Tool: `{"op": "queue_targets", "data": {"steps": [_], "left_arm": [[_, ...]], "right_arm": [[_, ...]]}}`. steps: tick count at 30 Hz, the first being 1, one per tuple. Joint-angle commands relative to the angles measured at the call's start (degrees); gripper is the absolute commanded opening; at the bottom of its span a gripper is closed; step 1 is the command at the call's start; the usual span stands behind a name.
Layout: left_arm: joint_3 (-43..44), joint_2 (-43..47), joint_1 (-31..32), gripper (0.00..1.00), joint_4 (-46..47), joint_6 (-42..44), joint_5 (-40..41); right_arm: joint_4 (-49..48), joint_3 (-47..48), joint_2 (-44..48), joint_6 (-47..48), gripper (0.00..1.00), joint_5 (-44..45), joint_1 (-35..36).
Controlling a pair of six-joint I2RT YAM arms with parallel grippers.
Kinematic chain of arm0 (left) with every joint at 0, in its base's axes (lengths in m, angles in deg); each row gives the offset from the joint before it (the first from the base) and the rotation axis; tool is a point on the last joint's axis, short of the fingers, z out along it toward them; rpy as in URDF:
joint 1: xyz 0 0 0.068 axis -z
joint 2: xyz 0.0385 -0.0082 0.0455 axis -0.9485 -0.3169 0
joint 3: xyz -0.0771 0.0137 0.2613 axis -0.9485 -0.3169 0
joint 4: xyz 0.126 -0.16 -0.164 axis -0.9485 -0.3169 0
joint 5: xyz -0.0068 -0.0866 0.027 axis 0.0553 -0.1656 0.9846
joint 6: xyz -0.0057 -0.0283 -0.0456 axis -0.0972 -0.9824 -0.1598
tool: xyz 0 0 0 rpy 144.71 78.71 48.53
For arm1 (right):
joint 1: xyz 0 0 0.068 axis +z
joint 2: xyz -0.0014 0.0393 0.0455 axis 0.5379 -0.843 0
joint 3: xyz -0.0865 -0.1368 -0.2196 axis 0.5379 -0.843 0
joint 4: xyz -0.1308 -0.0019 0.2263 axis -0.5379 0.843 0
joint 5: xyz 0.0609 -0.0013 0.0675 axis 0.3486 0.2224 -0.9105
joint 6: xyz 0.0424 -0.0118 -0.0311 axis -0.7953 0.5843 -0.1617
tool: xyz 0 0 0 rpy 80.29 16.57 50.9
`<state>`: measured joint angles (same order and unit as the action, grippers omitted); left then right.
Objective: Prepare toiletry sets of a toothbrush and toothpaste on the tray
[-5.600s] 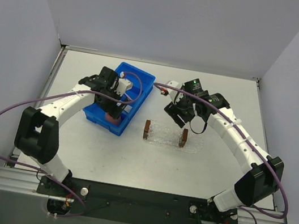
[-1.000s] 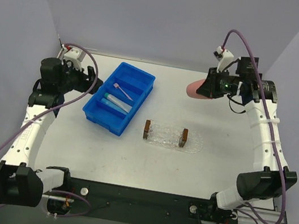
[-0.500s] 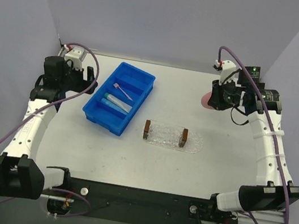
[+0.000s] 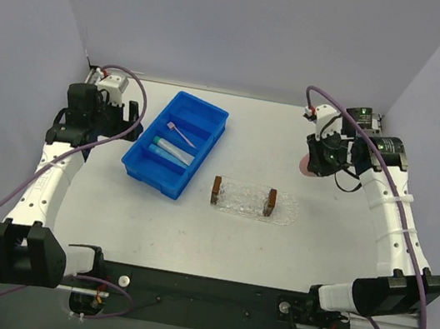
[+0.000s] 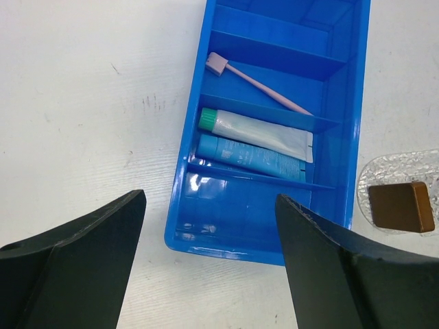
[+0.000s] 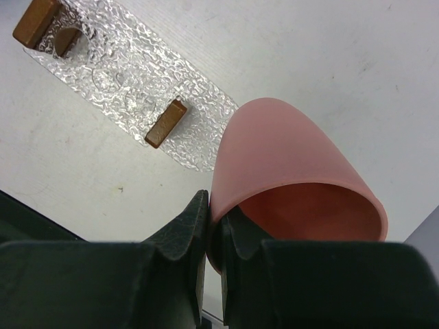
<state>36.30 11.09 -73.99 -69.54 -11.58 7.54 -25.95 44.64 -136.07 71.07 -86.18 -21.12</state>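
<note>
Pink cup (image 4: pixel 304 164) mostly hidden beneath right claw (image 6: pixel 214 212).

In the left wrist view the clear glittery rectangular tray (image 5: pixel 405 168) runs off the right edge, and the blue compartmented plastic bin (image 5: pixel 240 212) off the top. The right gripper (image 6: pixel 214 212) hides part of the round pink cup (image 6: pixel 288 164).

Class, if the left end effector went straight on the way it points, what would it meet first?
Left end effector: probably the blue bin, its empty end compartment; depth unclear.
</note>
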Motion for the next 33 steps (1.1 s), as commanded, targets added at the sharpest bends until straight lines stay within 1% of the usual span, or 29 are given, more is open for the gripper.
{"op": "queue_targets", "data": {"steps": [1, 8, 16, 22, 33], "left_arm": [[2.53, 0.98, -0.35, 0.87, -0.91, 2.05, -0.10], [1.73, 1.68, -0.27, 0.87, -1.18, 1.79, 0.17], [0.59, 2.03, -0.35, 0.87, -1.18, 2.31, 1.04], [-0.73, 3.09, -0.27, 0.87, -1.18, 3.72, 1.92], [-1.08, 2.65, -0.35, 0.87, -0.30, 3.90, 2.19]], "right_arm": [[2.17, -2.36, 0.51, 3.52, 0.00, 1.36, 0.62], [0.86, -8.51, 0.16, 5.90, 0.00, 1.54, 1.32], [-6.87, -17.91, 0.07, 4.58, 0.00, 4.43, 4.92], [-10.48, -20.91, -1.07, 4.14, 0.00, 5.05, 6.51], [-12.24, -24.07, -3.62, 4.23, 0.00, 4.70, 8.00]]}}
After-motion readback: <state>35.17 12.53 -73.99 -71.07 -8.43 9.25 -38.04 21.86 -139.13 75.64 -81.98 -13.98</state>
